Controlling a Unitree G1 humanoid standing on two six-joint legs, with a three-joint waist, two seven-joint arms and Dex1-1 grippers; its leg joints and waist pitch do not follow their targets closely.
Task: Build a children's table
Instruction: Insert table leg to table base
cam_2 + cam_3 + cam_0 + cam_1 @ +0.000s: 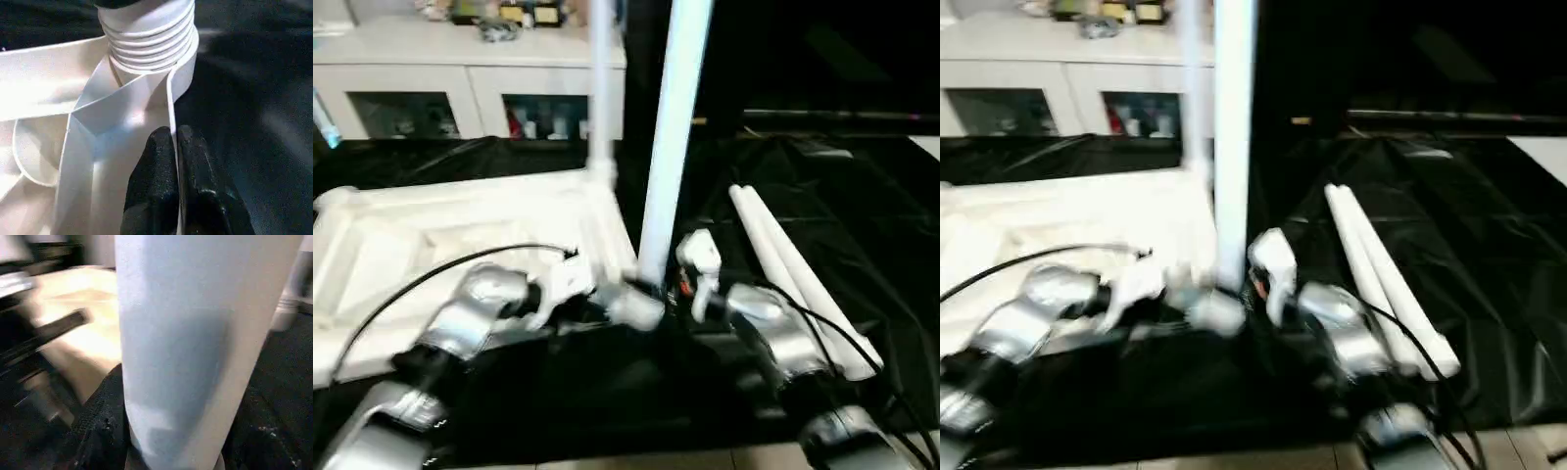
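The upright leg (666, 147) runs out the 12 o'clock edge, so its top end is cut off. Its foot is hidden behind the blurred right hand (656, 292). Stuff behind the cabinet (470, 73) glass is too smeared to name, and the tabletop (431, 245) is clipped at 9 o'clock

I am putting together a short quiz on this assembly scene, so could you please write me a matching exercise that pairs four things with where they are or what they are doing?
Things:
1. left claw
2. right claw
3. two spare legs
4. white cabinet

Places or states:
A. lying side by side on the black cloth
B. closed around the upright leg
C. standing behind the work table
D. pinching a thin wall of the tabletop

Pairs: 1-D, 2-B, 3-A, 4-C
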